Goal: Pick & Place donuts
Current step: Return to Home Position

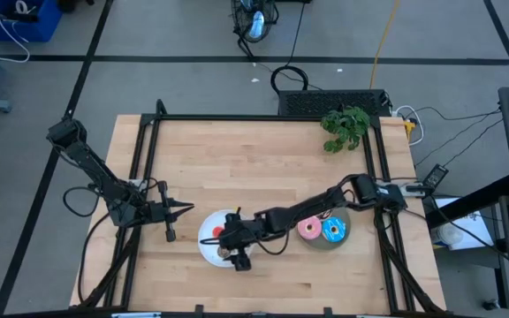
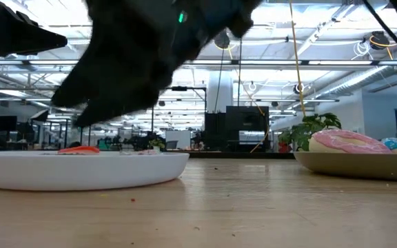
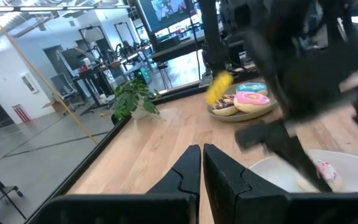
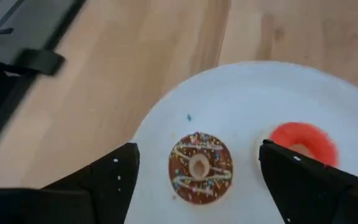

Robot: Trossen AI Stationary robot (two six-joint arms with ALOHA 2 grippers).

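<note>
A white plate near the table's near edge holds a chocolate-sprinkled donut, a red mini donut and a pale pink-white mini donut. All three lie flat on it. My right gripper hovers open over this plate, with its fingers standing either side of the chocolate donut and touching nothing. To the right, a grey plate carries a pink donut and a blue donut. My left gripper waits shut, left of the white plate, above bare wood.
A small green plant stands near the table's far right corner. A black frame rail edges the table. Bare wood lies across the far half and between my left gripper and the white plate. My right arm stretches over the gap between the plates.
</note>
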